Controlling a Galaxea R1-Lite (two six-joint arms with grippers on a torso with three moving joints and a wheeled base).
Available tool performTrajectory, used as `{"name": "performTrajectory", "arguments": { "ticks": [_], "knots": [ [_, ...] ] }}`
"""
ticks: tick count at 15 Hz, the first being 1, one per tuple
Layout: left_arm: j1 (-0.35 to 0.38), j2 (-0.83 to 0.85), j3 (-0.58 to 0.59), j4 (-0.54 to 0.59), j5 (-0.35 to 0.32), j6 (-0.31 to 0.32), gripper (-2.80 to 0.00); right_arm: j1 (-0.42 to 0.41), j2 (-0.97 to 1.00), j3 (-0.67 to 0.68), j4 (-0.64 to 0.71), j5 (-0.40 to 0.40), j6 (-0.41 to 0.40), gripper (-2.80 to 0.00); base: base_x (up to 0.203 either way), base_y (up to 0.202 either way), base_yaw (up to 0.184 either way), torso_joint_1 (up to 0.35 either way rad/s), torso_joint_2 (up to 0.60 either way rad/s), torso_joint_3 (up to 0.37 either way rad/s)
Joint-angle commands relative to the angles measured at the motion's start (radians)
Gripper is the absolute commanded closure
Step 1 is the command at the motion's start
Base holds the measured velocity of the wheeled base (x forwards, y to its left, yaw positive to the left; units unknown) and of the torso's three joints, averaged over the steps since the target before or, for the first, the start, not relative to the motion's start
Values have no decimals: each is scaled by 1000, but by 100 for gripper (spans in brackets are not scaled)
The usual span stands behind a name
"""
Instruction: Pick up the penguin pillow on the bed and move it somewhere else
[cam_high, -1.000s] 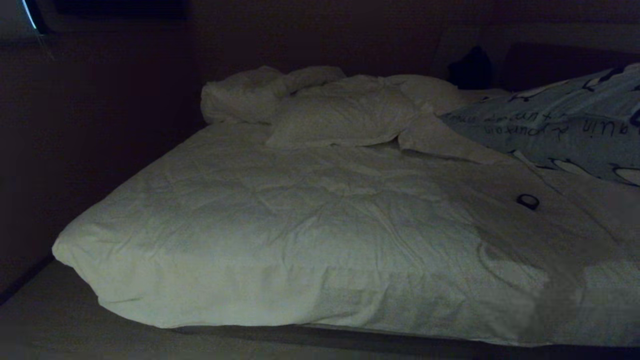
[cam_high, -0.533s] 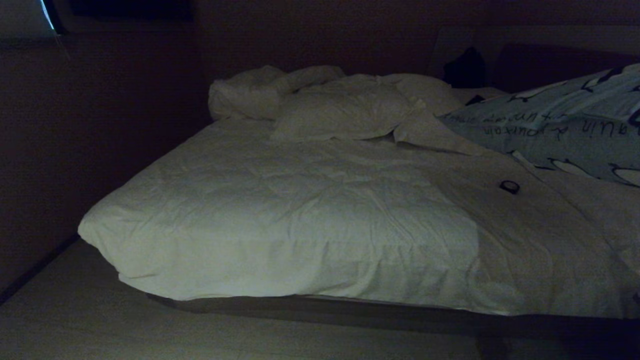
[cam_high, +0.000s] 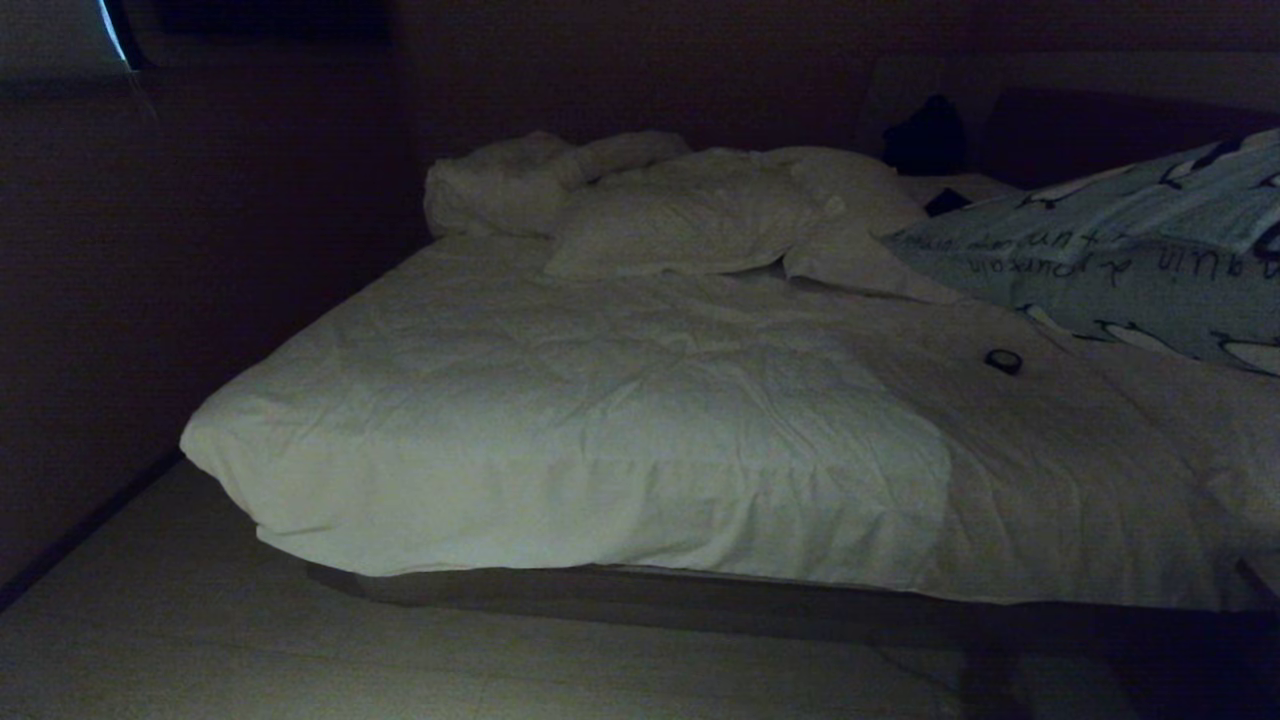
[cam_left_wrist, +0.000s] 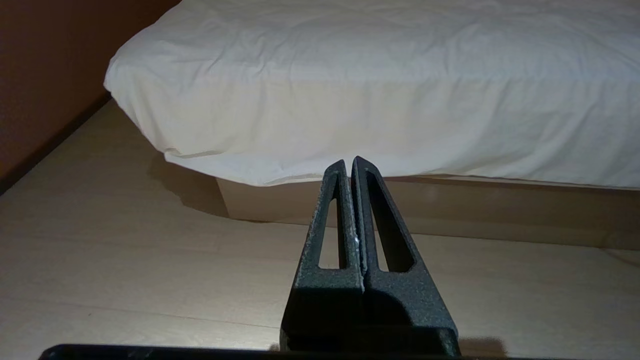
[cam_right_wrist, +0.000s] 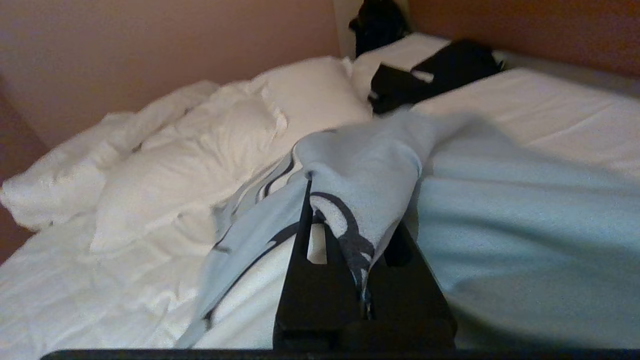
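- Shifted across the whole head view since the earlier frames: bed (cam_high: 620, 440) now further up and right in frame, more floor (cam_high: 250, 640) showing before its near edge; judged as camera travel, not movement of the things.
- Penguin pillow (cam_high: 1120, 270) lifted at the bed's right side, near the head end, rising above the white duvet; lower flange trailing toward the duvet.
- Right gripper (cam_right_wrist: 357, 225) clamped shut on a fold of the pillow's fabric, pointing level toward the head end.
- Left gripper (cam_left_wrist: 352, 165) closed, empty, held low over the floor, aimed at the bed's near edge; idle.
- Step in hand, judged: carrying phase, pillow grasped and partly raised.
- Next move calls for clearing the trailing fabric off the duvet, then setting down elsewhere.
- Small dark ring (cam_high: 1002, 361) lying on the duvet near the pillow; snagging possible.
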Motion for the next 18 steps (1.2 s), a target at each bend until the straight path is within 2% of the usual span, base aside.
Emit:
{"name": "performTrajectory", "arguments": {
  "ticks": [1,5,9,11,15,18],
  "knots": [
    [-1,0,2,0,1,0,0,0,-2,1,-4,-1,-4,0,0,0,0,0,0,0],
    [0,0,2,0,1,0,0,0,-5,0,3,-4,-15,0,0,0,0,0,0,0],
    [0,0,2,0,1,0,0,0,-13,22,8,-20,-77,0,0,0,0,0,0,0],
    [0,0,2,0,1,0,0,0,-34,23,63,-72,-97,0,0,0,0,0,0,0],
    [0,0,2,0,1,0,0,0,-151,27,236,-239,-128,0,0,0,0,0,0,0],
    [0,0,2,0,1,0,0,-4,-282,45,398,-298,-160,0,0,0,0,0,0,0]
  ]
}}
